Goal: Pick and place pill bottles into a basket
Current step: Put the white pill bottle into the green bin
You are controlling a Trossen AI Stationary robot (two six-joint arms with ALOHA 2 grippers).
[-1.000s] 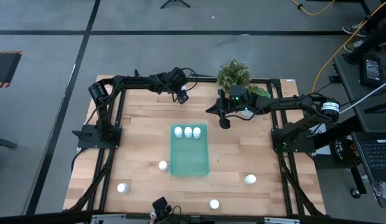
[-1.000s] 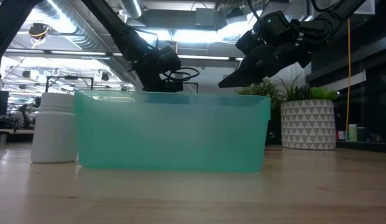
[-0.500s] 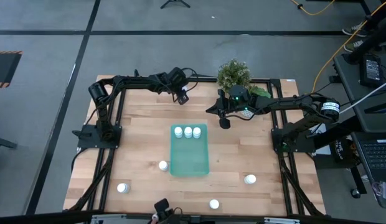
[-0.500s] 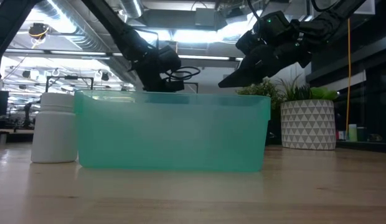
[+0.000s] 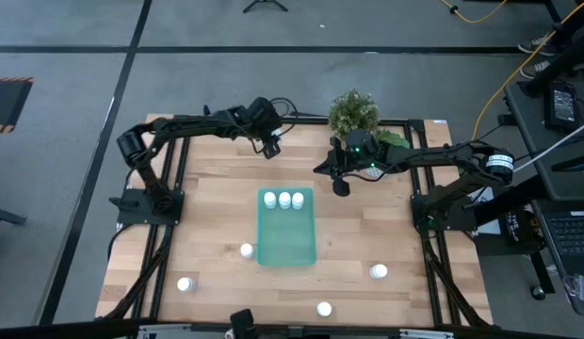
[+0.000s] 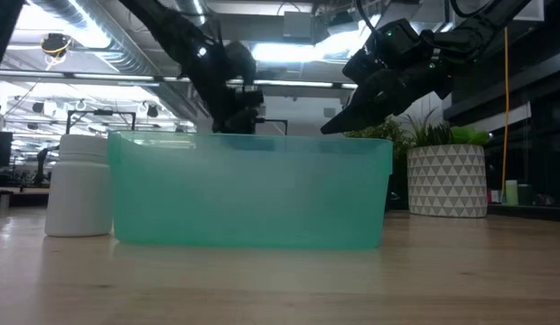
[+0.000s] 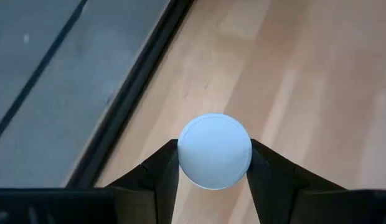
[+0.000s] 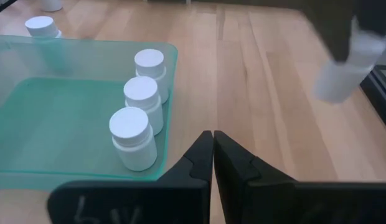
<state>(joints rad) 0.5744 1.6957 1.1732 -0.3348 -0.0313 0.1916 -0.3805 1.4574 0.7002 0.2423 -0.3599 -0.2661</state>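
left gripper (image 7: 213,171) clamps bottle (image 7: 214,150), body hidden | right gripper (image 8: 212,144) jaws together

Potted plant (image 5: 353,113) is sitting at the table's far edge, its white patterned pot (image 6: 446,181) standing upright on the wood. Yellow cable (image 5: 504,89) is trailing across the grey floor (image 5: 66,141) beside it.

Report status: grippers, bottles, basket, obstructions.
Left gripper shut on a pill bottle, far side of the table. Right gripper shut, empty, beside the basket. Three bottles in it. Nothing in the way.
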